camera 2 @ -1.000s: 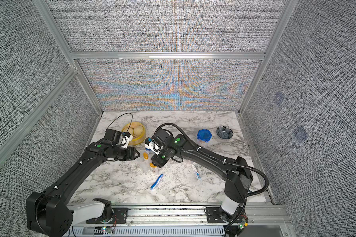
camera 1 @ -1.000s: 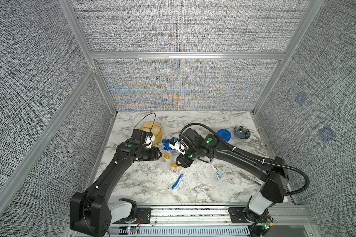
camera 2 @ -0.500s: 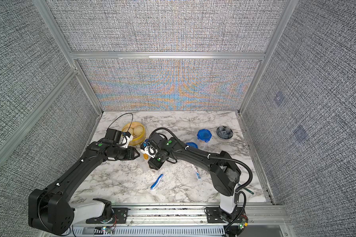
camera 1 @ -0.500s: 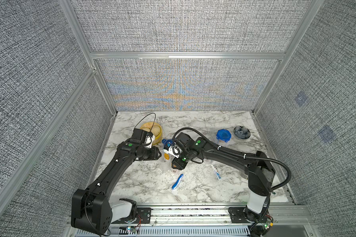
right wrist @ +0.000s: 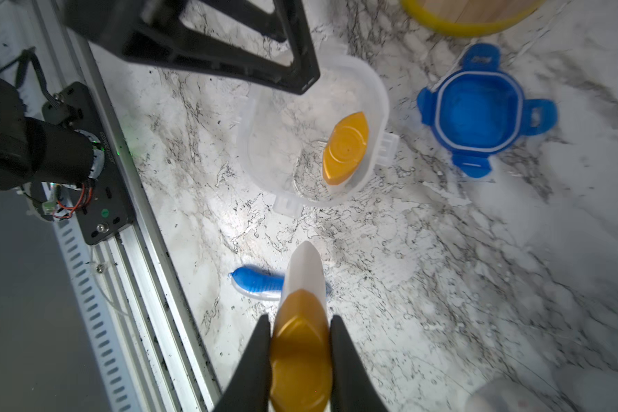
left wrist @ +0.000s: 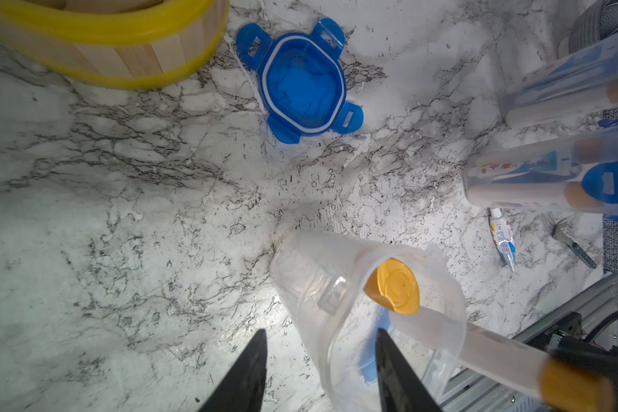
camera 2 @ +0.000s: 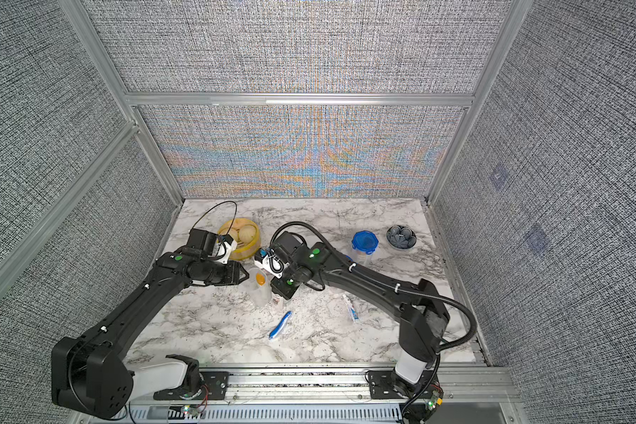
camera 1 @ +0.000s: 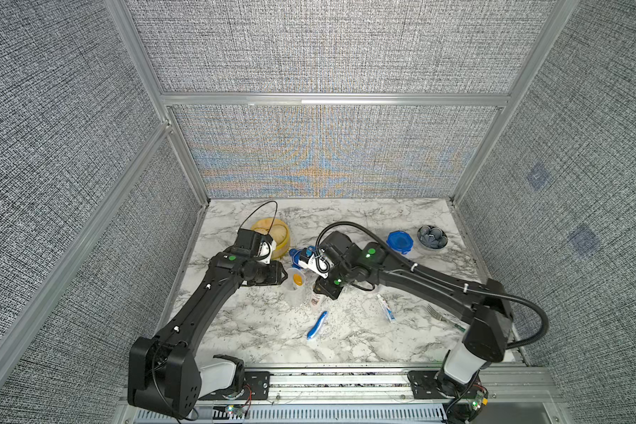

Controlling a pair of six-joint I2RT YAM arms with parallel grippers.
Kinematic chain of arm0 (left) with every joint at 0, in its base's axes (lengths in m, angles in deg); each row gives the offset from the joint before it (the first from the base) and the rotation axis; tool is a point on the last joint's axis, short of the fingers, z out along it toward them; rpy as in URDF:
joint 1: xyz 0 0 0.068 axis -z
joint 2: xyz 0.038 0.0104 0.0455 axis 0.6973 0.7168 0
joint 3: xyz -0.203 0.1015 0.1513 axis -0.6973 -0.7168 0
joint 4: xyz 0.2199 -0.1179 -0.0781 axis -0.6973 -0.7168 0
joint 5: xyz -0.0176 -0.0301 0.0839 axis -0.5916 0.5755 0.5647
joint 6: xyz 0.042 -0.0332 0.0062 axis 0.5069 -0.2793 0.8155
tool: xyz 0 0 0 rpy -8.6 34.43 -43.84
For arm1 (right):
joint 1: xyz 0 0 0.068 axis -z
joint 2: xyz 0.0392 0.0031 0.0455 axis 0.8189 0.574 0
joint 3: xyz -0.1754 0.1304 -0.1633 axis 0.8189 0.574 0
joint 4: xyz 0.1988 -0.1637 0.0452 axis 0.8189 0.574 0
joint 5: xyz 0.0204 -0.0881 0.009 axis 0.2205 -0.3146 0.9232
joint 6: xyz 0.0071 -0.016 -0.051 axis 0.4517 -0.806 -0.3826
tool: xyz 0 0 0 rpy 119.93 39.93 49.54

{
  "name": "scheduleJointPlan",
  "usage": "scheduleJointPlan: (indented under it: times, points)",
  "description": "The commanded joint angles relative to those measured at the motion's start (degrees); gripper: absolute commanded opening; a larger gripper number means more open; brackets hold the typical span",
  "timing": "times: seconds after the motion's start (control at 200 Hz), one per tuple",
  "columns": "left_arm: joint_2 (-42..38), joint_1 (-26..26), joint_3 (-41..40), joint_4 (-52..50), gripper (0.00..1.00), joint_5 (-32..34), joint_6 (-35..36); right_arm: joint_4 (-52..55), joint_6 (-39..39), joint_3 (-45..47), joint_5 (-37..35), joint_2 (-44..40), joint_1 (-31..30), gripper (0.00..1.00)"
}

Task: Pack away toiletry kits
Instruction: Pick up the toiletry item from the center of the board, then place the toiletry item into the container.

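A clear jar (camera 1: pixel 293 293) (left wrist: pixel 311 285) (right wrist: pixel 264 149) stands open at mid table, and an orange-capped white bottle (left wrist: pixel 393 285) (right wrist: pixel 345 149) leans inside it. My left gripper (left wrist: pixel 320 337) (camera 1: pixel 284 275) is open with the jar's near wall between its fingers; one finger reaches inside the rim. Just right of the jar, my right gripper (right wrist: pixel 300 321) (camera 1: pixel 322 292) is shut on the orange cap of a second bottle (right wrist: pixel 300 342). Its white body points down at the table. A blue-white toothbrush (camera 1: pixel 317 325) (right wrist: pixel 254 283) and a toothpaste tube (camera 1: pixel 387 308) lie loose in front.
A loose blue clip lid (left wrist: pixel 302 82) (right wrist: pixel 478 110) lies behind the jar, beside the yellow steamer (camera 1: pixel 276 235). A lidded jar (camera 1: pixel 400 243) and a dark bowl (camera 1: pixel 432 236) stand at back right. Two packed jars (left wrist: pixel 536 182) show in the left wrist view. A fork (camera 1: pixel 441 317) lies near the right arm.
My right gripper is at the bottle beside the jar and its jaws have closed on the orange cap. The left gripper has stayed at the jar, its jaws slightly narrower.
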Motion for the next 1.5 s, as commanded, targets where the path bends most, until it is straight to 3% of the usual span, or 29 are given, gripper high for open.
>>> scheduleJointPlan:
  times: [0.0, 0.215, 0.771, 1.281, 1.491]
  points:
    - [-0.4, -0.2, 0.4, 0.0, 0.48, -0.4, 0.3, 3.3, 1.2, -0.3, -1.4, -4.7, 1.1, 0.19]
    - [-0.5, -0.4, 0.3, -0.2, 0.48, -0.4, -0.2, -2.0, 5.3, -2.0, 3.3, -9.2, 3.0, 0.19]
    - [-2.9, -2.5, -0.4, -1.1, 0.44, 0.0, -1.1, -5.0, 11.5, -14.7, 9.0, 6.9, 2.7, 0.17]
    - [-1.4, -2.6, -1.8, 0.9, 0.44, -3.8, -1.0, 0.4, 11.3, -21.7, -4.0, 20.1, -2.4, 0.17]
    - [0.1, -2.6, -1.5, 0.6, 0.44, -4.0, -0.8, 2.3, 11.5, -24.7, -4.7, 24.7, -3.6, 0.26]
